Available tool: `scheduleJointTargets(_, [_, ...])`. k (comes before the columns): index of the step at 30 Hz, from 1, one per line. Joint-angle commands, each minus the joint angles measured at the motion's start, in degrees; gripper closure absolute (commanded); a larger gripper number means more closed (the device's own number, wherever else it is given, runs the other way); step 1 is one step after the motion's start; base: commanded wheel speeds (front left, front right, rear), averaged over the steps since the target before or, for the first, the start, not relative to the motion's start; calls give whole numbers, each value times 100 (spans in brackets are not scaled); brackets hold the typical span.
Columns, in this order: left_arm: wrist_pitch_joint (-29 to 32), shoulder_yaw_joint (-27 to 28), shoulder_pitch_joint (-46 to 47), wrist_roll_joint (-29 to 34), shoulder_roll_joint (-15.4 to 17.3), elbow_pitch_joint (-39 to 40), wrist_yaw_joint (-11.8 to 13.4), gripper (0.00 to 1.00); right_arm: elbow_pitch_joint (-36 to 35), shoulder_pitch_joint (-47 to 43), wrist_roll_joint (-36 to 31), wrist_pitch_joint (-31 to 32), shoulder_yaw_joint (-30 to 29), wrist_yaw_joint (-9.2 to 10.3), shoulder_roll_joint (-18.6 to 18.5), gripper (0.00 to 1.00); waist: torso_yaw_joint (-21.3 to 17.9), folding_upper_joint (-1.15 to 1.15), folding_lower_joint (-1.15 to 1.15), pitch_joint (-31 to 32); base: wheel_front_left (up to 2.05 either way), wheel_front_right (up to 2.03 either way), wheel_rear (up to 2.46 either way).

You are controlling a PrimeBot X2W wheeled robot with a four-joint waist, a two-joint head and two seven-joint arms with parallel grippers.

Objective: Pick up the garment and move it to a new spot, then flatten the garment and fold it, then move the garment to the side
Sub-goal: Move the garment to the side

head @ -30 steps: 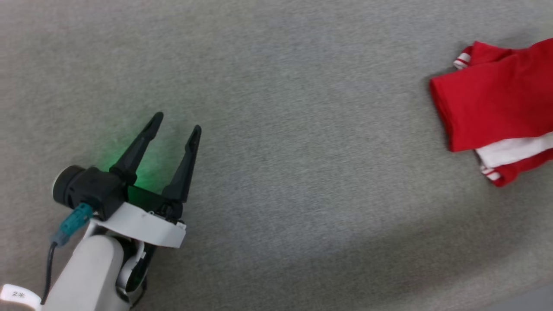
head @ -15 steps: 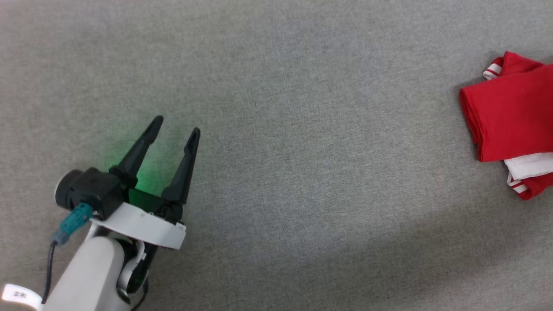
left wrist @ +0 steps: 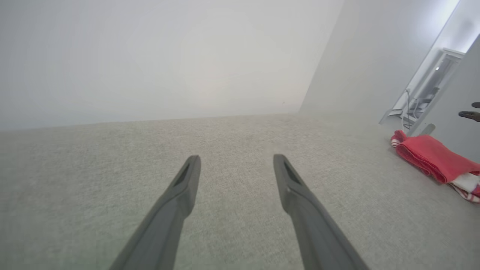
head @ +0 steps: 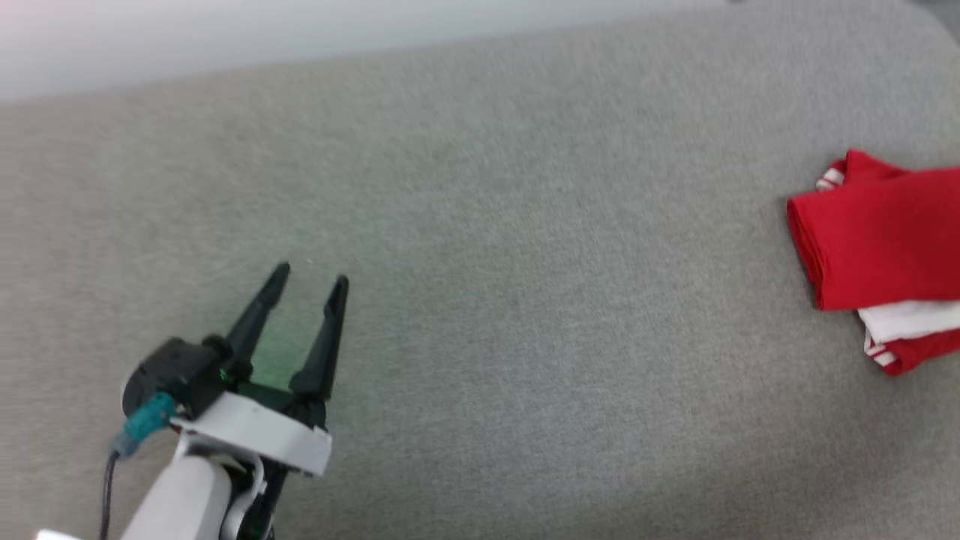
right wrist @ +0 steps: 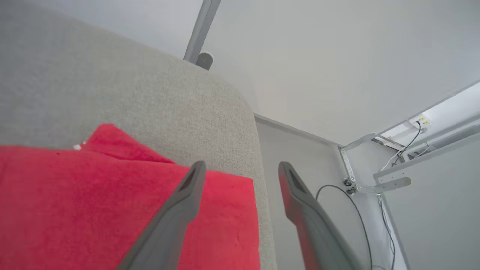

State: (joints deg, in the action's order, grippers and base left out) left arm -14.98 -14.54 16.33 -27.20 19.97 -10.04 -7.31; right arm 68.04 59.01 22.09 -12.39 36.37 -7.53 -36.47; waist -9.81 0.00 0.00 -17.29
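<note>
The garment [head: 881,251] lies folded into a compact red bundle at the right edge of the grey padded table [head: 525,300], a white layer and striped trim showing at its lower side. It also sits far right in the left wrist view as the garment [left wrist: 431,157]. My left gripper [head: 309,276] hovers open over bare table at the lower left, far from it. In its own wrist view my right gripper [right wrist: 242,168] stands open just above the garment [right wrist: 93,202], near the table's rounded corner, with nothing between its fingers.
The table's far edge [head: 375,52] meets a pale wall. Beyond the rounded corner [right wrist: 243,108] lie the floor, a black cable [right wrist: 360,210] and a metal frame [right wrist: 375,180].
The head camera has tilted up, bringing the table's far edge into view. The garment lies where it was and the left gripper stays open.
</note>
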Motion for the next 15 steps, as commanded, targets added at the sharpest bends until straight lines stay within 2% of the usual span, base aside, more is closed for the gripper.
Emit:
scheduleJointTargets(1, [-18, 38, -113, -15, -4, -45, -13, 0, 29, -163, 189, -81, -152, 8, 108, 0, 330, 0, 0, 503, 0, 0, 0])
scheduleJointTargets(7, [-19, 142, -516, -45, -27, -273, -9, 0, -326, -806, 637, -264, -614, 8, 429, 0, 652, 0, 0, 1071, 0, 0, 0])
scheduleJointTargets(11, [-19, 299, -793, 64, 63, -304, 49, 0, -1120, -1350, 609, -273, -948, 8, 430, 0, 810, 0, 0, 1345, 0, 0, 0])
scheduleJointTargets(15, [-19, 533, -1119, 167, 92, -242, 194, 0, -1951, -2037, 410, -275, -1604, 8, 478, 0, 955, 0, 0, 1594, 0, 0, 0])
